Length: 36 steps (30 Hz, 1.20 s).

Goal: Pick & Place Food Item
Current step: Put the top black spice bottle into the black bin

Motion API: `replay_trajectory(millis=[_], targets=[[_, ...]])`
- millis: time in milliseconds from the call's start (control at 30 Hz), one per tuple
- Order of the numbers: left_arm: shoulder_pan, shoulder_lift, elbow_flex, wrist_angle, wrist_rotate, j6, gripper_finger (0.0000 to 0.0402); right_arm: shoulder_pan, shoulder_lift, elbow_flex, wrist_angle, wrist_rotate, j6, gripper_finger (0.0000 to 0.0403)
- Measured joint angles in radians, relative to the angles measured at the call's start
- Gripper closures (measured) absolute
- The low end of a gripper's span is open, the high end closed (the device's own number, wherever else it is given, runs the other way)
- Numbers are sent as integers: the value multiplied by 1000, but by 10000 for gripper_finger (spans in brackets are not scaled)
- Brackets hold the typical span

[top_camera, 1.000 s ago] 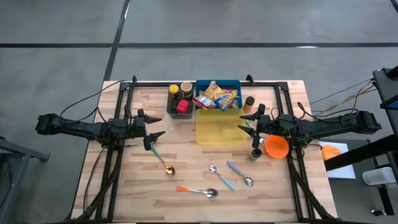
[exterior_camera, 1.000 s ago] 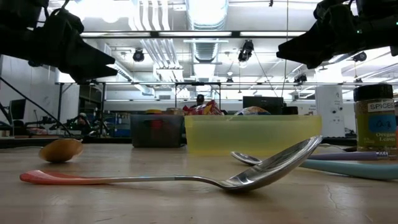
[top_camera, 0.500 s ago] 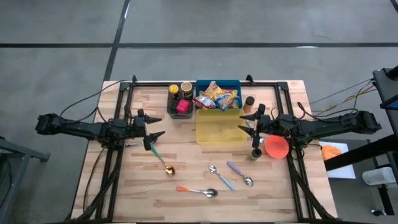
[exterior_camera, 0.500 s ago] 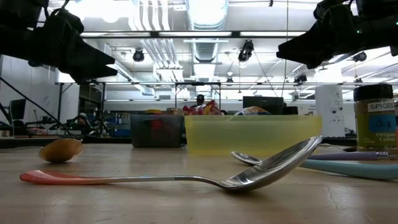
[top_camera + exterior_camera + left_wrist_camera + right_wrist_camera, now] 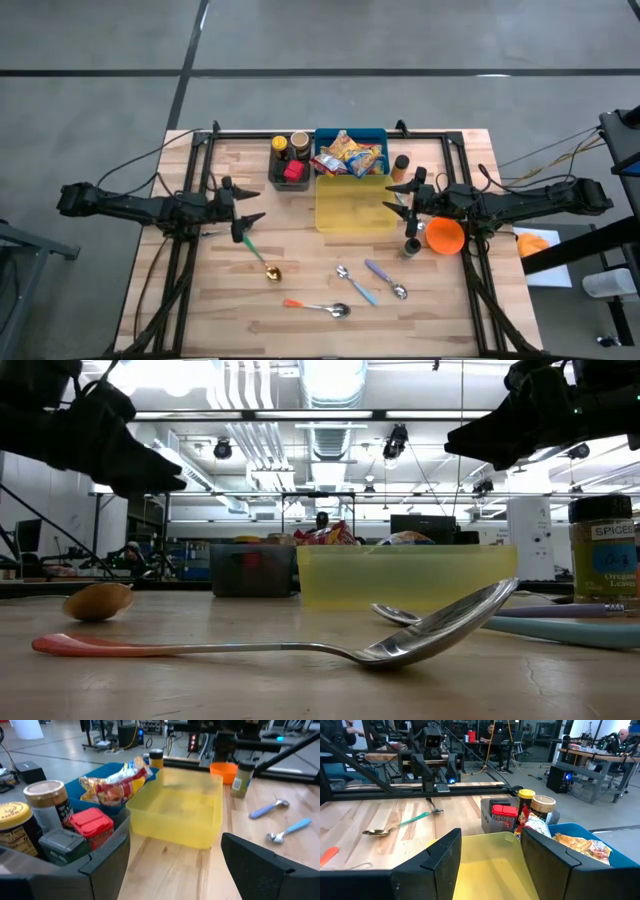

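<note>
snack packets (image 5: 348, 156), heaped in the blue bin (image 5: 322, 137) behind the empty yellow tray (image 5: 330, 219): likely light, crinkly, slippery and crushable, best pinched at a sealed edge; left gripper (image 5: 249, 218) and right gripper (image 5: 400, 201) both hover parted, holding nothing.

Several spoons (image 5: 330, 308) lie on the table (image 5: 200, 310); an orange bowl (image 5: 445, 237) sits beside a spice jar (image 5: 411, 246).
</note>
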Motion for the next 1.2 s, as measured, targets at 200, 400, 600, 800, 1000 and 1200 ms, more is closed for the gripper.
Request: replay_trajectory(millis=[200, 400, 600, 800, 1000, 1200], targets=[[0, 0, 0, -72, 0, 0, 85, 0, 0, 0, 1, 0, 2, 199], [0, 1, 0, -149, 0, 0, 85, 0, 0, 0, 15, 0, 6, 199], [0, 1, 0, -215, 0, 0, 85, 0, -2, 2, 0, 33, 274, 199], [0, 0, 0, -258, 0, 0, 85, -2, 1, 185, -296, 111, 302, 199], [0, 0, 0, -275, 0, 0, 85, -31, 87, 509, -938, 239, 497, 199], [0, 0, 0, -283, 0, 0, 85, -214, 245, 795, -1435, 242, 661, 199]])
